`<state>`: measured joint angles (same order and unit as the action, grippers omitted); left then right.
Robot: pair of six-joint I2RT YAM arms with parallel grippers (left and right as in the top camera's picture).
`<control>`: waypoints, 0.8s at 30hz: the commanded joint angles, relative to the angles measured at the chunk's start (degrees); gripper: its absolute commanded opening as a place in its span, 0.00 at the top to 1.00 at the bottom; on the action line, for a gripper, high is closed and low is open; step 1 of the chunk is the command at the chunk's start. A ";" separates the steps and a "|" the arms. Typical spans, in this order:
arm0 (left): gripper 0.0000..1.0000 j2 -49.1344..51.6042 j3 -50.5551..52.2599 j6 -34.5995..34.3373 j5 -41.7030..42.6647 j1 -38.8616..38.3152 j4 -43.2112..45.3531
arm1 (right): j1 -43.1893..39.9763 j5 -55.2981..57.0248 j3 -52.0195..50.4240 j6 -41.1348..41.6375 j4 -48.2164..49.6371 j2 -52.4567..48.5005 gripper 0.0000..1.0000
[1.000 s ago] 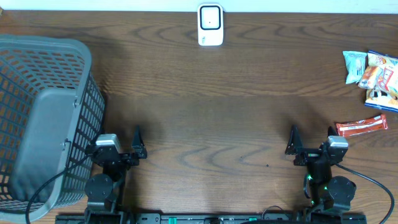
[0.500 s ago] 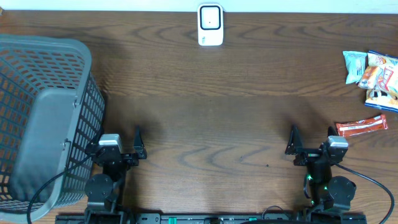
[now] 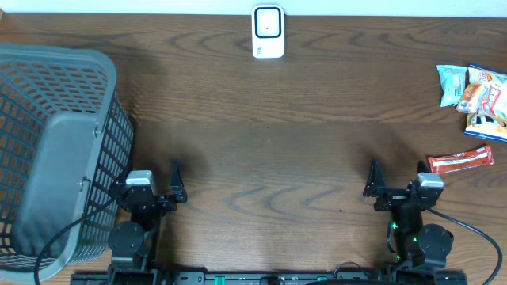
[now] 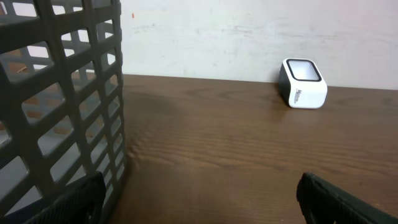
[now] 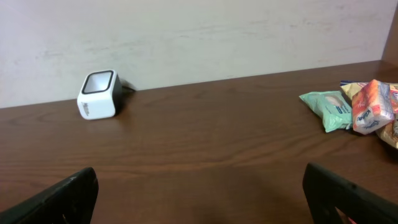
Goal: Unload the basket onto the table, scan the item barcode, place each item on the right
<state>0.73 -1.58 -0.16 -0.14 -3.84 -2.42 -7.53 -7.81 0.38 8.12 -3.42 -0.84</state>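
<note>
The white barcode scanner (image 3: pixel 268 32) stands at the table's far edge, also seen in the left wrist view (image 4: pixel 303 84) and the right wrist view (image 5: pixel 98 94). The items are a pile of snack packets (image 3: pixel 474 95) at the far right, with a red wrapped bar (image 3: pixel 460 161) below them. In the right wrist view the packets (image 5: pixel 354 109) lie to the right. My left gripper (image 3: pixel 150 182) rests near the front edge beside the basket, open and empty (image 4: pixel 202 205). My right gripper (image 3: pixel 396 180) sits front right, open and empty (image 5: pixel 202 205), to the left of the red bar.
A tall grey slatted basket (image 3: pixel 55 150) fills the left side, its wall close to my left fingers (image 4: pixel 74 93). A pale wall runs behind the table's far edge. Bare dark wood lies between the two arms.
</note>
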 commanded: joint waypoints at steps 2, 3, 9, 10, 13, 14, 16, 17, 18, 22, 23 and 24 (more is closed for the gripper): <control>0.02 -0.66 1.36 -0.52 -0.55 0.35 -1.79 | 4.33 1.29 -0.04 0.42 -0.39 -0.04 0.01; 0.02 -0.66 1.36 -0.52 -0.55 0.35 -1.79 | 4.85 1.31 -0.04 0.42 -0.42 -0.07 0.01; 0.02 -0.66 1.36 -0.52 -0.55 0.35 -1.81 | 5.31 1.31 -0.04 0.42 -0.42 -0.09 0.01; 0.02 -0.66 1.36 -0.52 -0.55 0.35 -1.81 | 5.31 1.31 -0.04 0.42 -0.42 -0.09 0.01; 0.02 -0.66 1.36 -0.52 -0.55 0.35 -1.79 | 5.31 1.31 -0.04 0.42 -0.42 -0.09 0.01; 0.03 -0.66 1.36 -0.52 -0.55 0.35 -1.81 | 5.31 1.31 -0.04 0.42 -0.42 -0.09 0.01; 0.02 -0.66 1.36 -0.52 -0.55 0.35 -1.81 | 5.33 1.33 -0.04 0.42 -0.42 -0.09 0.01; 0.02 -0.66 1.36 -0.52 -0.52 0.35 -1.81 | 5.64 1.33 -0.04 0.42 -0.42 -0.11 0.01; 0.02 -0.66 1.36 -0.52 -0.55 0.35 -1.81 | 5.95 1.31 -0.04 0.42 -0.42 -0.13 0.01; 0.02 -0.66 1.36 -0.52 -0.55 0.35 -1.79 | 8.79 1.49 -0.04 0.42 -0.42 -0.15 0.01; 0.02 -0.66 1.36 -0.52 -0.55 0.35 -1.81 | 9.29 1.46 -0.04 0.42 -0.42 -0.15 0.01; 0.02 -0.66 1.36 -0.52 -0.55 0.35 -1.79 | 9.57 1.49 -0.04 0.42 -0.42 -0.15 0.01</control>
<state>0.73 -1.58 -0.19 -0.14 -3.84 -2.42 0.64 -7.01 0.38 8.12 -3.53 -0.91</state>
